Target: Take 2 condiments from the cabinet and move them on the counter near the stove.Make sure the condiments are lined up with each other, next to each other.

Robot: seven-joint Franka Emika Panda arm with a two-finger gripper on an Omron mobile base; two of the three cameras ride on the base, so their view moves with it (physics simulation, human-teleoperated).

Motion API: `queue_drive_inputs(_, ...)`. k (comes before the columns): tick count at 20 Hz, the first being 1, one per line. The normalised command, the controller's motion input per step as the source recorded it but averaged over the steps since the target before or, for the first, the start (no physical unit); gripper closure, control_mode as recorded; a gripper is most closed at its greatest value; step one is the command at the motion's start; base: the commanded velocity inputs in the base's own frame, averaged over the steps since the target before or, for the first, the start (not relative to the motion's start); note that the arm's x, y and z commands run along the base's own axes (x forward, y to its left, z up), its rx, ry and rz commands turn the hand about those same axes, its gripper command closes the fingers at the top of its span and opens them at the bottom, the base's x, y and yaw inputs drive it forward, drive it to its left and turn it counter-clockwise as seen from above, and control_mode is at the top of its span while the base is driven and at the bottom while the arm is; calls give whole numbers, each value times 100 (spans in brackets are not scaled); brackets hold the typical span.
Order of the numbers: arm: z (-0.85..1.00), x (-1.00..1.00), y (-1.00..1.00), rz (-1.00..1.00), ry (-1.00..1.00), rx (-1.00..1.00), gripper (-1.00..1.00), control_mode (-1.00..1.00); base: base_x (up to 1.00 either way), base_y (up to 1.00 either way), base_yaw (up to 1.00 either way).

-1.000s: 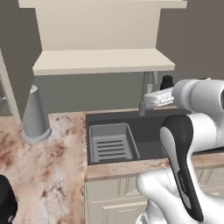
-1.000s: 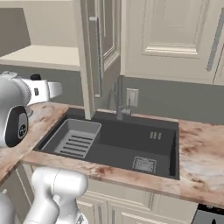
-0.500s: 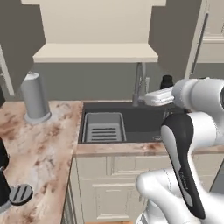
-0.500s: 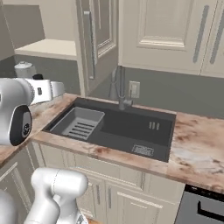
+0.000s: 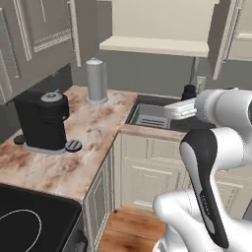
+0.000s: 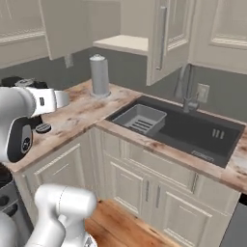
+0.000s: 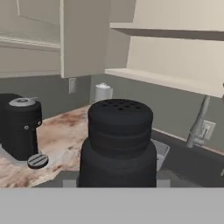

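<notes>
A black condiment [image 7: 118, 140], a shaker with a perforated top, stands upright and close in the hand view, and my gripper [image 7: 117, 181] is shut on its lower body. In the left base view the gripper [image 5: 188, 97] hangs over the sink's left end with the shaker's dark top [image 5: 188, 90] showing above the white hand. The cabinet shelf [image 5: 152, 45] [image 7: 166, 81] is behind it, higher up. The veined counter [image 5: 74, 157] [image 6: 77, 116] runs left toward the black stove [image 5: 29, 216] at the lower left. The fingertips are hidden by the shaker.
A black coffee machine [image 5: 44, 120] [image 7: 19, 127] stands on the counter between stove and sink. A grey cylinder [image 5: 96, 81] [image 6: 100, 75] stands in the counter's corner. The dark sink [image 6: 193, 130] with faucet [image 6: 185, 89] lies right. An open cabinet door [image 6: 161, 38] hangs above.
The base has moved, so both base views have swung: the sink has slid right and the coffee machine and stove have come into view. The shaker stays in the gripper.
</notes>
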Motion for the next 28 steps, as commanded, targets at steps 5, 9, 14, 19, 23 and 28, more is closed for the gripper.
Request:
queue_drive_inputs(5, 0, 0, 0, 0, 0, 0, 100, 100, -48, -38, 71)
queue_drive_inputs(9, 0, 0, 0, 0, 0, 0, 100, 100, -38, -39, 76)
queue_drive_inputs(14, 0, 0, 0, 0, 0, 0, 100, 100, -42, -7, 81)
queue_drive_inputs(19, 0, 0, 0, 0, 0, 0, 100, 100, -41, 6, 71)
queue_drive_inputs(23, 0, 0, 0, 0, 0, 0, 100, 100, -11, 51, 22)
queue_drive_inputs(28, 0, 0, 0, 0, 0, 0, 100, 100, 0, 64, 1)
